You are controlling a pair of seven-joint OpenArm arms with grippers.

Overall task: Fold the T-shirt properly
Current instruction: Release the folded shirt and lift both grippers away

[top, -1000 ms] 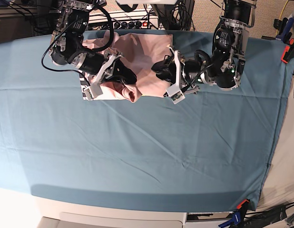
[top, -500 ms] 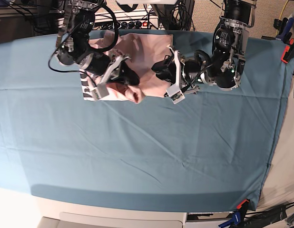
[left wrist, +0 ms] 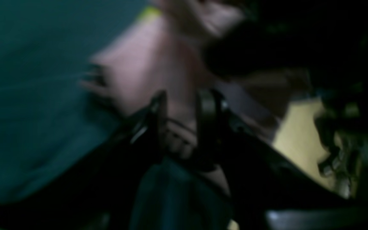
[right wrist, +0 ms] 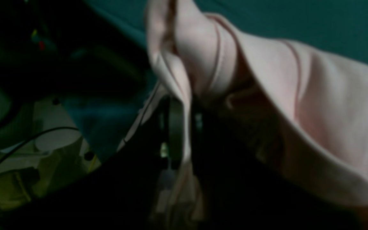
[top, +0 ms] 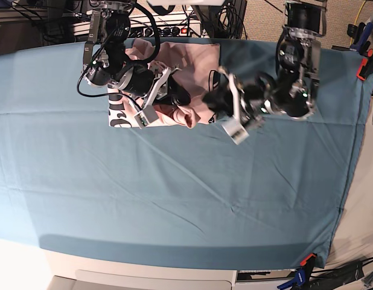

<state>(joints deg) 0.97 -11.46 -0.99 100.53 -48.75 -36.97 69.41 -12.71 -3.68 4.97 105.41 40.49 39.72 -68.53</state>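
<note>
The pale pink T-shirt lies bunched at the back middle of the teal table cloth. A turned-over part with black lettering shows at its left end. My right gripper is shut on a lifted fold of the shirt; the right wrist view shows the pink cloth pinched at the gripper. My left gripper is at the shirt's front right edge. The blurred left wrist view shows pink cloth between its close-set fingers, at the gripper.
A power strip and cables lie behind the table's far edge. Tools hang off the right side. Clamps hold the cloth at the front right corner. The cloth stretches wide in front of the shirt.
My right gripper has carried its fold of the shirt slightly to the right. My left gripper has shifted slightly forward and right along the shirt's edge.
</note>
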